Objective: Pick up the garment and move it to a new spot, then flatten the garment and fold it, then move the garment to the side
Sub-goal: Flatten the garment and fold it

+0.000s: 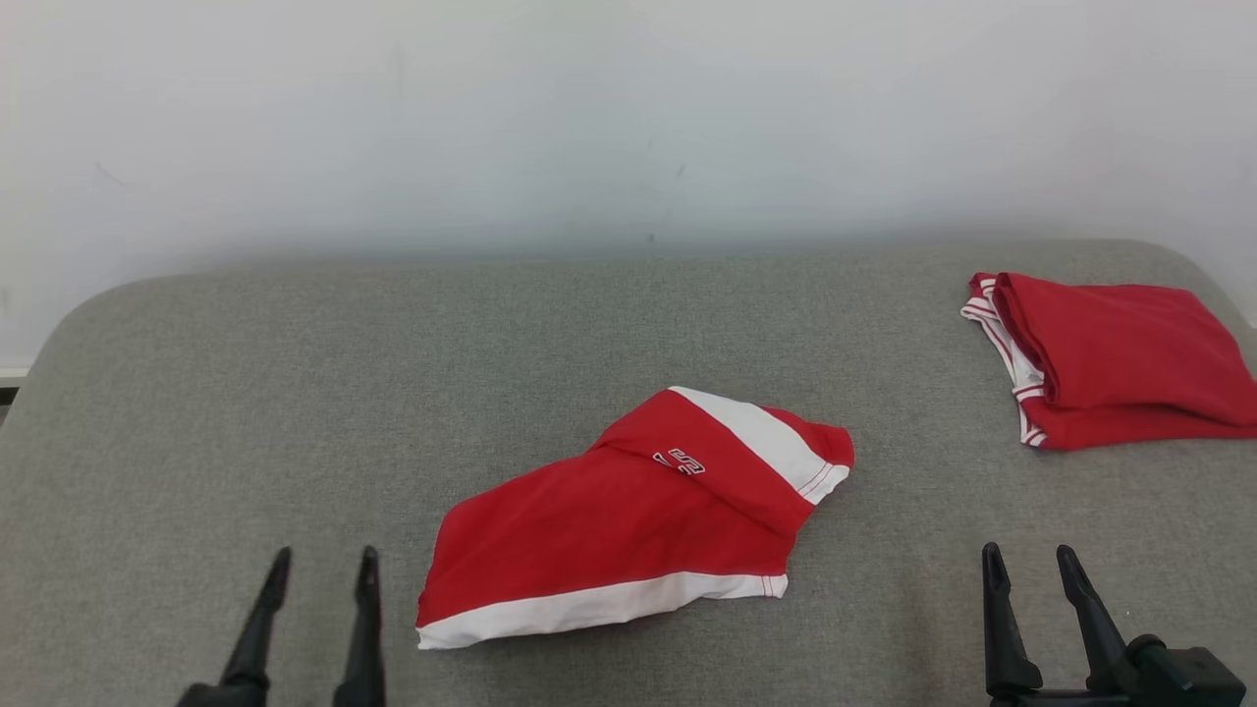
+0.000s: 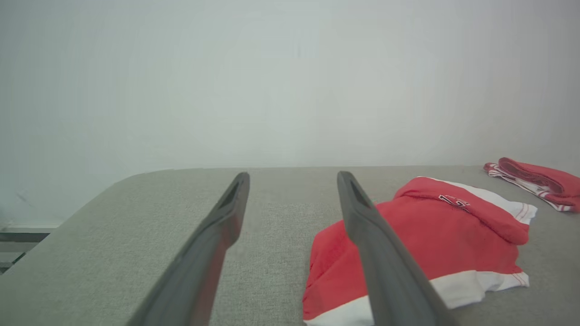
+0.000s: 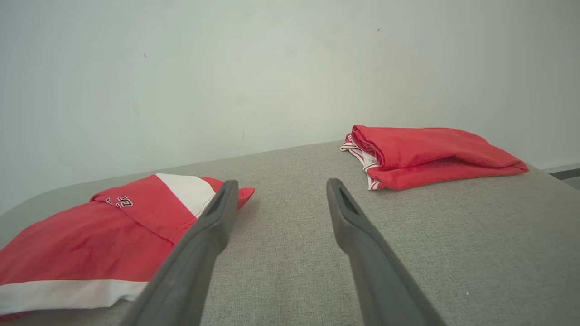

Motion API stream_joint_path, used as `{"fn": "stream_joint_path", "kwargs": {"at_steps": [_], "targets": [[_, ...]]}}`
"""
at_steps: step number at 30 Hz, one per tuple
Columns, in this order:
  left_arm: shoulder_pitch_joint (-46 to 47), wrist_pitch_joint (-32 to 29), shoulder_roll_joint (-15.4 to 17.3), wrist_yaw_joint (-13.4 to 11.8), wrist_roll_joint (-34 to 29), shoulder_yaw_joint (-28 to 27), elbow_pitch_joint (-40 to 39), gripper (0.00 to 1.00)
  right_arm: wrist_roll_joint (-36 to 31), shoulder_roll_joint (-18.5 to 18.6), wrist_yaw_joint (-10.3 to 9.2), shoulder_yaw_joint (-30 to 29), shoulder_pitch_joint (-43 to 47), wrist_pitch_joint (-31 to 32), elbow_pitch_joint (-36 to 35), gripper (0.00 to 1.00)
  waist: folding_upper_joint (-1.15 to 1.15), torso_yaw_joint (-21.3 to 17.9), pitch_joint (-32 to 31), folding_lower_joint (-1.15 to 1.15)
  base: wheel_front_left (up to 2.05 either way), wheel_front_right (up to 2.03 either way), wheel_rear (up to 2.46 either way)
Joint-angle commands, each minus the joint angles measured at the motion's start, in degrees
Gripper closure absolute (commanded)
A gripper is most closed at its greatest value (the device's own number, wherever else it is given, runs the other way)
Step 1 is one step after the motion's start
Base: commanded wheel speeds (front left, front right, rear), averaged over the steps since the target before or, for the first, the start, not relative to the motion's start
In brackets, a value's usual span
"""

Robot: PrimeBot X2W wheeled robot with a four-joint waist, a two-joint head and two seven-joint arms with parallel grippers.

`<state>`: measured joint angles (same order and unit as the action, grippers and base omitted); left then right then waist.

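Grey woven fabric covers the table [image 1: 245, 412] in front of you, its far corners rounded, and a plain pale wall [image 1: 589, 118] rises right behind its far edge. Your garment [image 1: 628, 520] lies near the middle of the table, a little toward the near edge, between the two grippers and touching neither. It is red and loosely heaped rather than flat. A white band runs along its near hem, a second white band crosses its far right part, and a fold of red cloth with small white lettering lies over the top. In the left wrist view you can see that this far right part stands higher than the rest.

Your left gripper [image 1: 324, 560] sits at the near left, just left of the garment's near left corner, with its fingers spread apart over bare fabric. Your right gripper [image 1: 1028, 555] sits at the near right, well apart from the garment, its fingers likewise spread and holding nothing. Both point toward the far wall.

At the far right of the table, near the edge, a folded garment [image 1: 1120, 353] rests flat. It is red too, with red-and-white striped trim along its left side. It lies well apart from your garment and from both grippers.
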<state>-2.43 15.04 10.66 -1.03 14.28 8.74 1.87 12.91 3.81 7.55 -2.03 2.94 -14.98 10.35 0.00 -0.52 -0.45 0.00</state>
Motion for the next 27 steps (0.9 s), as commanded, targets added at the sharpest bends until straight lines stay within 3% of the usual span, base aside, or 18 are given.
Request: {"fn": "stream_joint_path", "kwargs": {"at_steps": [1,13,19,27], "targets": [[-0.94,0.16,-0.32,-0.28,0.14,-1.42,-0.74,0.0,-0.46,0.37,-0.13,-0.01,0.62,-0.27,-0.07,0.0,0.0,-0.24,-0.23,0.0,0.0,0.0,0.0],[-4.23,0.17,-2.02,1.76,0.23,-8.67,-1.35,0.0,-0.16,1.61,-0.13,0.08,2.25,-0.27,-0.17,0.0,0.0,-0.1,-0.49,0.0,0.0,0.0,0.0],[-4.53,0.18,-3.28,4.58,0.13,-9.84,0.13,0.0,-0.09,1.86,-0.13,0.47,2.24,-0.11,0.07,0.0,0.0,0.13,-0.5,0.0,0.0,0.0,0.0],[-2.9,0.18,-4.74,5.97,-1.38,-10.16,1.71,0.0,0.71,2.58,-0.13,2.56,0.78,1.24,0.75,0.0,0.0,1.22,-0.4,0.0,0.0,0.0,0.0]]}}
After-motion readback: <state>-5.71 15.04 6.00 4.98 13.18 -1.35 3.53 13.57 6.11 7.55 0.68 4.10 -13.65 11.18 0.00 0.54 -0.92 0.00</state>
